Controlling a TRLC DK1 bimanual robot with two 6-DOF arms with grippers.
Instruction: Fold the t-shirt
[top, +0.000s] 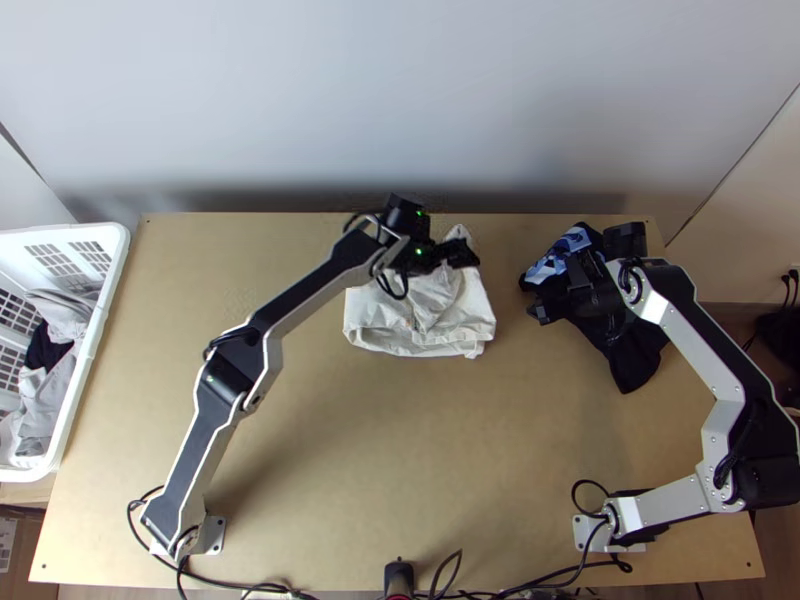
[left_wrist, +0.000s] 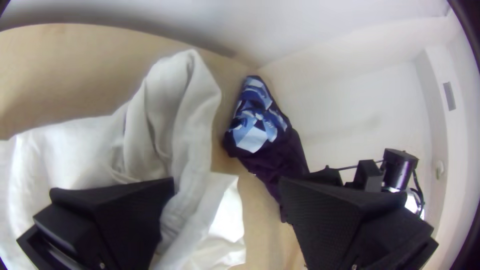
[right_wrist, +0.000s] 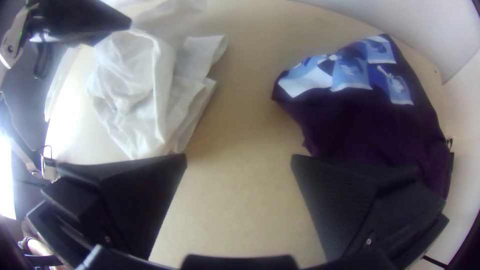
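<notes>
White t-shirt (top: 395, 325); dark cloth (top: 632, 362), blue-and-white patches (right_wrist: 351, 76).

Looks matt, soft and creased across the white rumpled cloth garment (top: 458, 315); stays matt on the dark cloth garment with blue patches (right_wrist: 375, 120). Appears smooth and wooden on the light rectangular table (top: 300, 450), plastic on the white slotted basket (top: 93, 345).

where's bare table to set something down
The table has bare wood between basket and left arm, and widely between that and the right arm, nearer than the white cloth. Crowded: at that cloth by the left gripper, and the dark cloth by the right gripper.
</notes>
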